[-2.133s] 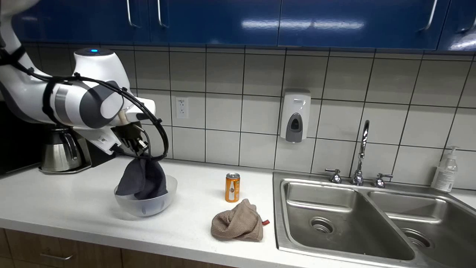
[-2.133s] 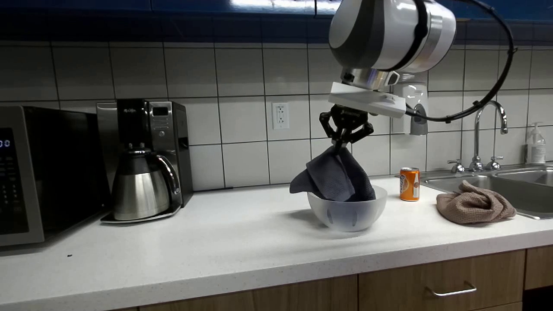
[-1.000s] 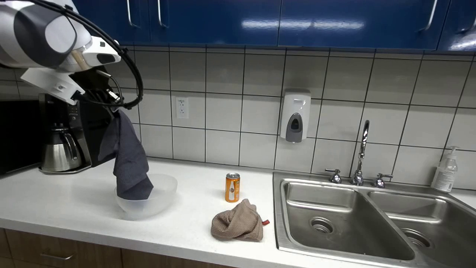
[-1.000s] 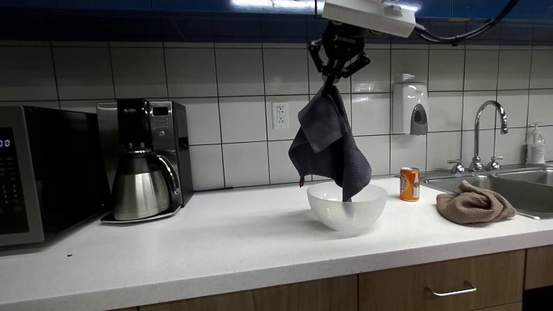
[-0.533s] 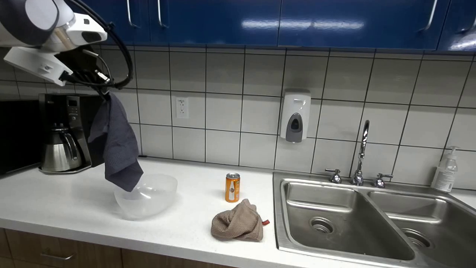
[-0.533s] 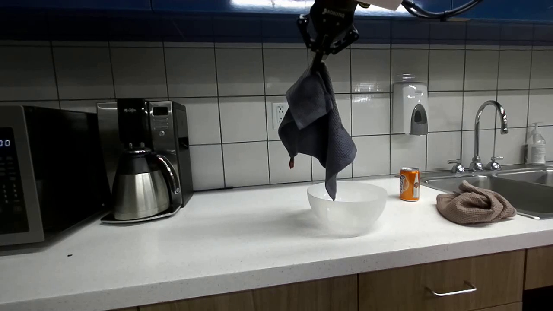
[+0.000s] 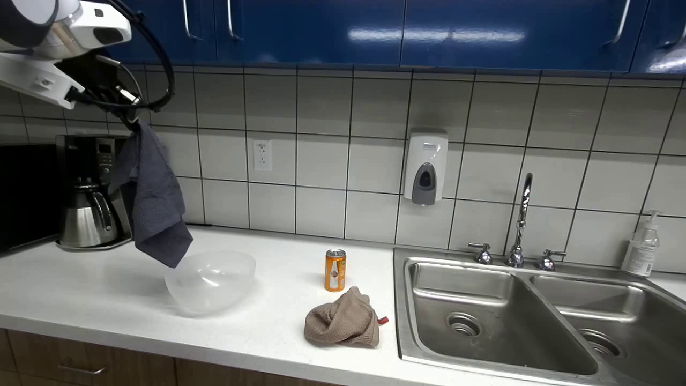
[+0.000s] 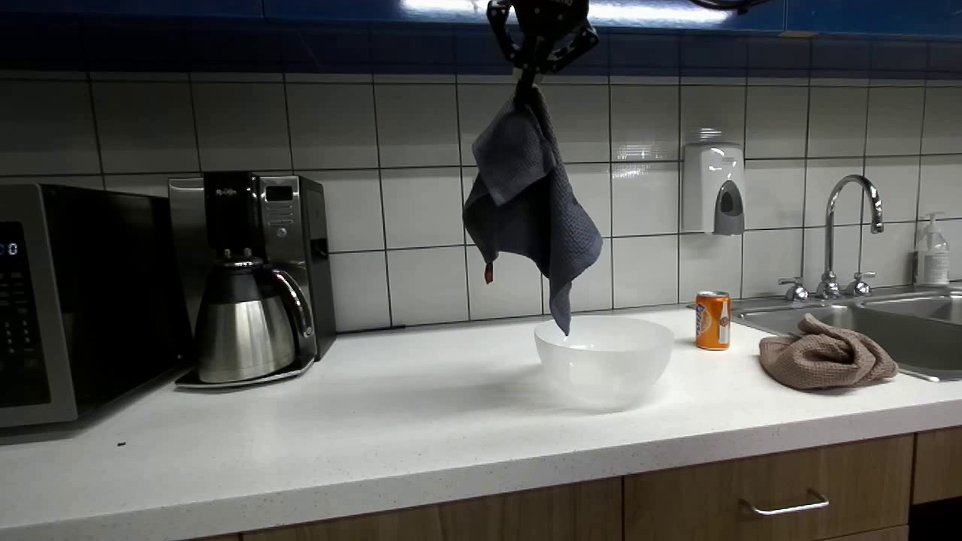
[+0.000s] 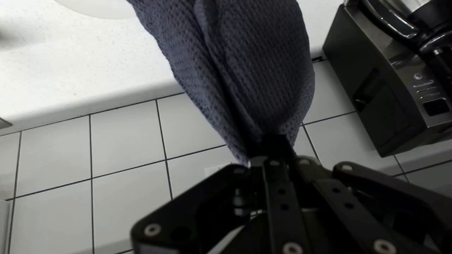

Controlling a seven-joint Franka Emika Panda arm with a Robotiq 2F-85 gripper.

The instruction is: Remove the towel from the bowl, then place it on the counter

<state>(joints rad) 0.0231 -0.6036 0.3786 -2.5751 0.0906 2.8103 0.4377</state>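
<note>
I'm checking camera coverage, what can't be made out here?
Wrist view: end of gray towel, cut off by top edge.
In an exterior view: upper pincer, cut off by top edge.
In an exterior view: coffee maker, partly behind the towel.
Both exterior views: pump bottle label, too small to read.

Classed as a kitchen. Fitted, in an exterior view, with double sink point(image 7: 504, 327) at four o'clock, blue cabinets point(image 7: 311, 32) at twelve. Equipped, in an exterior view, with microwave point(image 8: 105, 293) and coffee maker point(image 8: 255, 278) at nine o'clock, on a bench point(image 8: 338, 436).
</note>
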